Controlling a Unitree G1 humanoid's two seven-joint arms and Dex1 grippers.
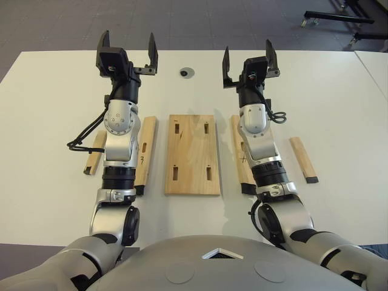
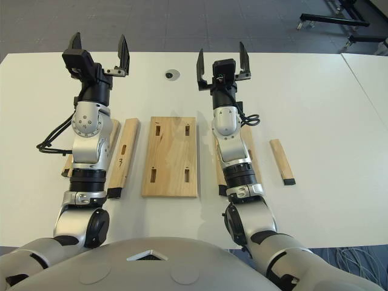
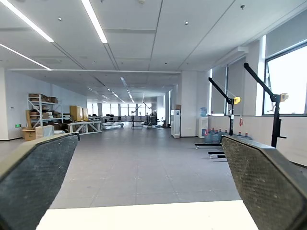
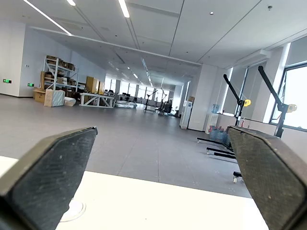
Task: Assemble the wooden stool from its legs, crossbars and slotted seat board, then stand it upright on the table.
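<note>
The slotted seat board [image 1: 193, 154] lies flat in the middle of the white table [image 1: 54, 79]. To its left lies a long wooden leg [image 1: 146, 151], and farther left a short crossbar [image 1: 95, 153], partly hidden by my left arm. Right of the board another long leg [image 1: 237, 142] is half covered by my right arm, with a short crossbar [image 1: 303, 159] beyond it. My left gripper [image 1: 128, 42] and right gripper [image 1: 248, 51] hang above the table's far half, both open and empty. In the wrist views the padded fingers [image 3: 38, 177] [image 4: 271, 172] stand wide apart, facing the room.
A round cable grommet [image 1: 187, 73] sits in the table between the two grippers. A black cable [image 1: 82, 136] loops beside my left arm. A second table [image 1: 376, 66] adjoins at the right, and black wheeled frames [image 1: 339, 18] stand on the floor beyond.
</note>
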